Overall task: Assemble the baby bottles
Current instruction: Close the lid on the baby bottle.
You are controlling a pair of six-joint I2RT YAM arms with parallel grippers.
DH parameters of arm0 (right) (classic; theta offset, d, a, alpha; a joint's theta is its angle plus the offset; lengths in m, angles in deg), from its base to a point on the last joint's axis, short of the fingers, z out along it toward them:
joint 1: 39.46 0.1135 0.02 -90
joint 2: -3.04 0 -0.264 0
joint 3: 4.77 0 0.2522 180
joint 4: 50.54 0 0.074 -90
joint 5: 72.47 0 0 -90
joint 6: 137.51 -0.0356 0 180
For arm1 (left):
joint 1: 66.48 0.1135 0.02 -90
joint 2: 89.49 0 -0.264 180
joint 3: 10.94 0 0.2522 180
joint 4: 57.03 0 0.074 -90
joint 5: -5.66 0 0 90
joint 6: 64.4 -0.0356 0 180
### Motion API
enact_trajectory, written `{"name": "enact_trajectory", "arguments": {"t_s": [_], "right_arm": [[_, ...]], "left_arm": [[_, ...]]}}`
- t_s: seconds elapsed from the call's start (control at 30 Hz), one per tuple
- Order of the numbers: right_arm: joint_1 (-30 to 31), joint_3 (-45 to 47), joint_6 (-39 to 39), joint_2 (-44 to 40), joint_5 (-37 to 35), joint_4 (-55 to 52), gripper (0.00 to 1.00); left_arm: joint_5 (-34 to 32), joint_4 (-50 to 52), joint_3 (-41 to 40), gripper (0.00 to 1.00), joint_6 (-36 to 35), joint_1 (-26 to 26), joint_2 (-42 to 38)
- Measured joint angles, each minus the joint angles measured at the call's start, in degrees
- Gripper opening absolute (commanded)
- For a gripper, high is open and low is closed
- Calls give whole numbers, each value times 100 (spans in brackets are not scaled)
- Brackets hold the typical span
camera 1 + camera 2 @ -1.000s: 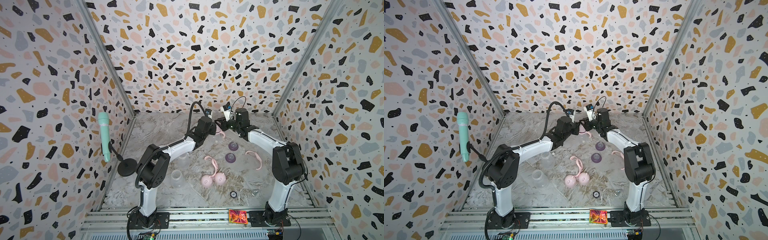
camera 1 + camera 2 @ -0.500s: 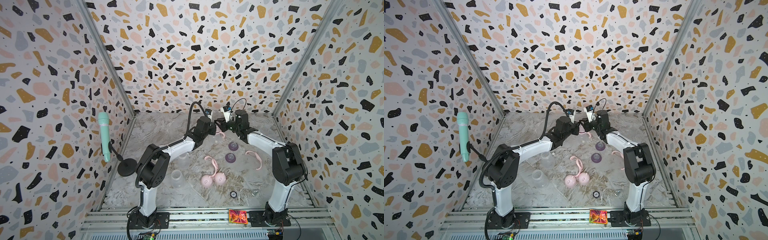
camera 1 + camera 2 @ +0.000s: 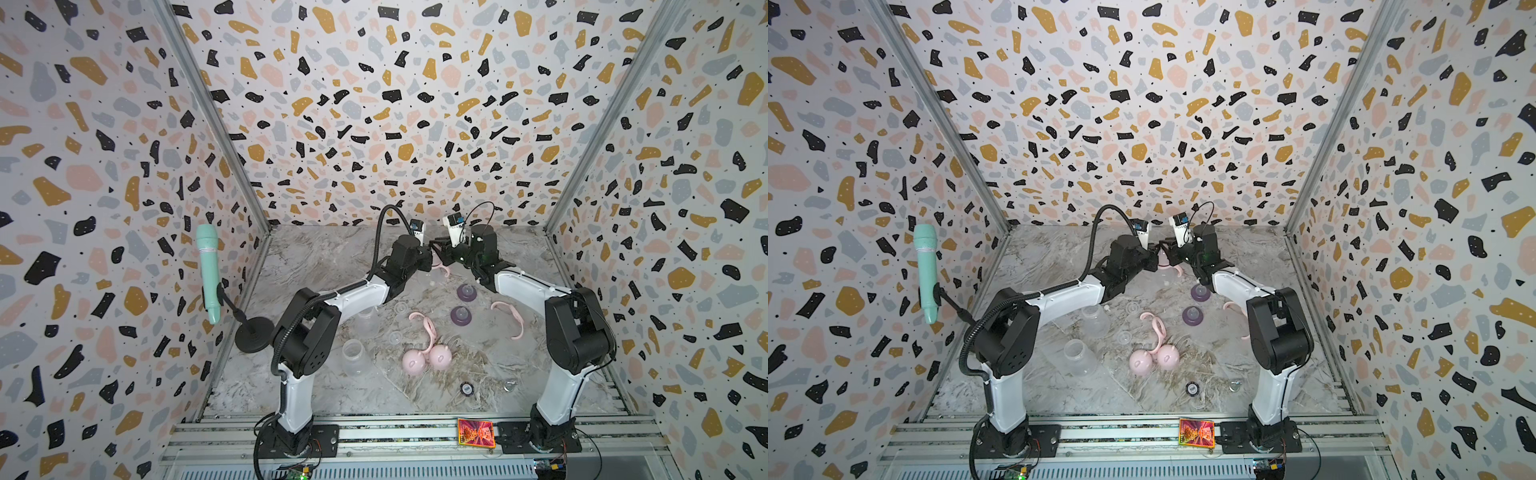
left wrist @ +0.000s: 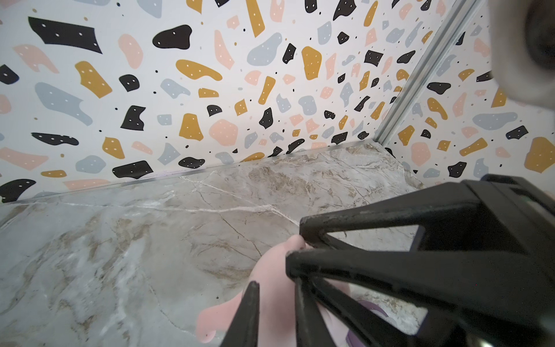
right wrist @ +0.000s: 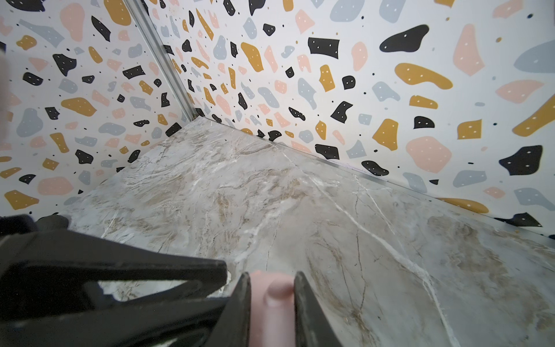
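A pink eared plastic dome cap (image 5: 271, 297) is gripped by the left hand (image 4: 276, 288) and the right hand (image 5: 271, 279), beyond a purple teat collar (image 3: 466, 292).

A capped bottle (image 3: 1163, 262) with its pink cap (image 5: 271, 300) on is at the rear, pinched by the left fingers (image 4: 247, 315) and right fingers (image 5: 303, 303). On the bench (image 3: 332, 257) lie the loose parts:

- **Clear bottles:** two open ones (image 3: 353, 358) (image 3: 366, 319) on the left.
- **Purple collars:** two (image 3: 466, 292) (image 3: 460, 316) near the middle.
- **Pink handle rings:** two (image 3: 424, 328) (image 3: 509, 318), well apart.
- **Pink dome caps:** two (image 3: 413, 362) (image 3: 439, 356), side by side.
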Motion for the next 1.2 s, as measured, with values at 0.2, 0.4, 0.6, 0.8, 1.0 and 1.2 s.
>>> {"name": "enact_trajectory", "arguments": {"t_s": [0.2, 0.4, 0.6, 0.8, 1.0, 1.2], "right_arm": [[74, -52, 0, 26, -175, -55, 26], [111, -55, -9, 24, -352, -101, 26], [175, -39, -39, 24, -544, -162, 26], [184, -37, -48, 24, -584, -184, 26], [181, -162, -68, 24, -575, -310, 27], [111, -315, -111, 35, -420, -603, 27]], "left_arm": [[7, -103, -63, 20, -11, 28, -4], [4, -166, -116, 20, -50, 31, -11], [7, -289, -190, 21, -61, 44, -11], [33, -337, -216, 22, -85, 55, -11], [-7, 4, -28, 27, -197, 59, -11], [-44, 820, 393, 30, -302, 59, -13]]}}
